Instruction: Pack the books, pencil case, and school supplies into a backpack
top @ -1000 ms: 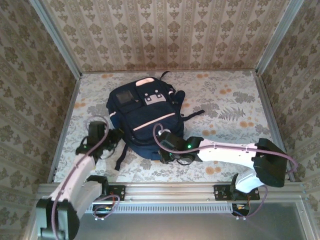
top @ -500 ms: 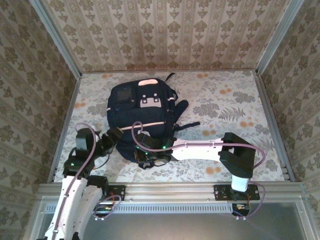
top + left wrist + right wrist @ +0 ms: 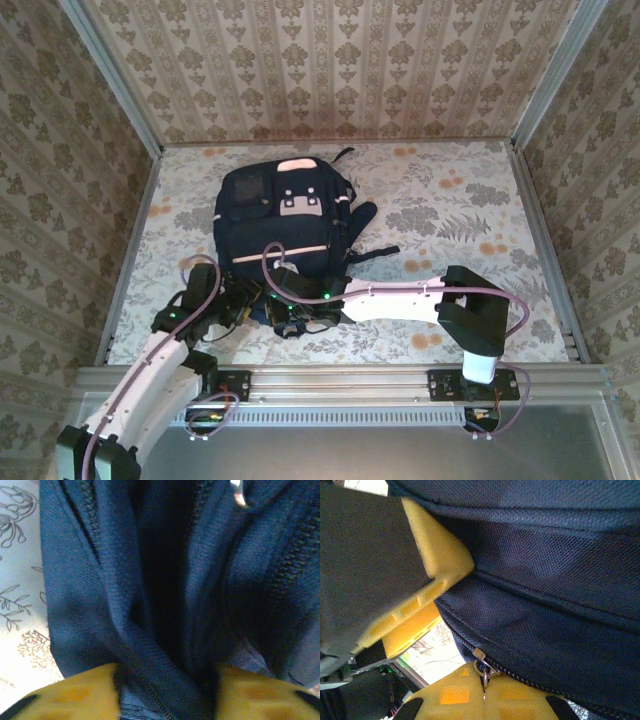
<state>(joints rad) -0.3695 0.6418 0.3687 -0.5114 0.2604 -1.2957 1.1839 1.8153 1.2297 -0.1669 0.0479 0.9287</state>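
The navy backpack (image 3: 285, 225) lies flat mid-table, its light buckle patch (image 3: 300, 203) facing up. My left gripper (image 3: 240, 300) is at its near left edge; in the left wrist view a fold of navy backpack fabric (image 3: 165, 645) fills the gap between the yellow fingers (image 3: 75, 690), so the left gripper (image 3: 165, 692) is shut on it. My right gripper (image 3: 288, 318) is at the near edge beside it. Its jaws (image 3: 484, 692) are shut on the metal zipper pull (image 3: 483, 670), just under the slider (image 3: 479, 654). Books, pencil case and supplies are out of view.
The left gripper's yellow finger (image 3: 437, 555) presses on the backpack close to my right gripper. Loose straps (image 3: 375, 250) trail to the backpack's right. Patterned walls enclose the floral table (image 3: 470, 200) on three sides, with metal rails along its edges.
The left arm has swung right and closed onto the backpack's near left edge. The right arm slid left along the near edge one second ago, then held still. The backpack turned slightly.
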